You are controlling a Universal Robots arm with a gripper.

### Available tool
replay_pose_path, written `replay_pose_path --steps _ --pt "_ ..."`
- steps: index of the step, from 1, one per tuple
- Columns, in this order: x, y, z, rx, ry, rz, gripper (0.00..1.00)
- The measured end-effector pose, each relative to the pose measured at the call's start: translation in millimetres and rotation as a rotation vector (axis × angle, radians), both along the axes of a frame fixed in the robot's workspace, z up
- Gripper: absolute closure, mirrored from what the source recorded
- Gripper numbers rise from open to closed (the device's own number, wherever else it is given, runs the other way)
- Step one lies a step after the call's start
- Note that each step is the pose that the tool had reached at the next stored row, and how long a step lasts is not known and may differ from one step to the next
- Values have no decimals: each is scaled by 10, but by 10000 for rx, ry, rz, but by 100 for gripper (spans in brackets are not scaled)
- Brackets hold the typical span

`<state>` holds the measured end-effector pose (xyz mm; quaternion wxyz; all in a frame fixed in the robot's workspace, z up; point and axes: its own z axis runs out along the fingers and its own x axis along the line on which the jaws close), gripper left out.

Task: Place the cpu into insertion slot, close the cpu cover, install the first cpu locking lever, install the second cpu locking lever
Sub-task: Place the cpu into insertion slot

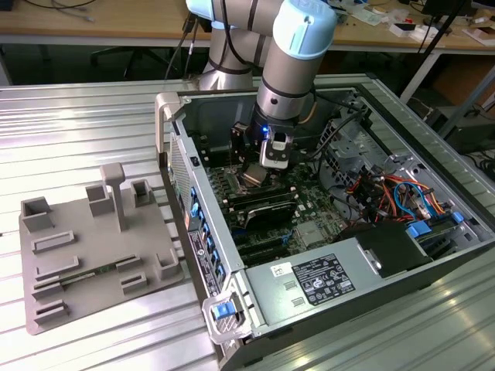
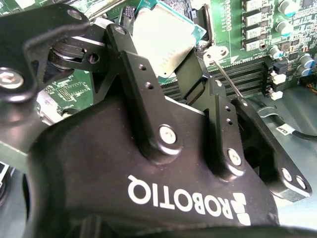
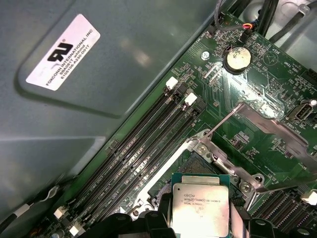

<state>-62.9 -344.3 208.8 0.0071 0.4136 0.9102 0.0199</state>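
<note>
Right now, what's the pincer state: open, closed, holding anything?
Pincer: closed on the small flat square cpu with the silvery-grey metal top, over the green circuit board.

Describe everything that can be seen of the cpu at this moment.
The cpu is a small flat square chip: silvery-grey metal top with dark print, on a green base showing as a thin rim. The gripper holds it by two opposite edges, over the insertion slot; whether it touches the slot, I cannot tell.
</note>
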Motion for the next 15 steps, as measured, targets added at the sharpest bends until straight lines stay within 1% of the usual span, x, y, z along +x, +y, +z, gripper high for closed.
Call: replay_pose_path --steps 6,8,15 --pt "0 0 -2 0 0 -40 45" --pt "0 0 -9 0 0 -117 45" --pt "0 0 -10 0 0 -124 45"
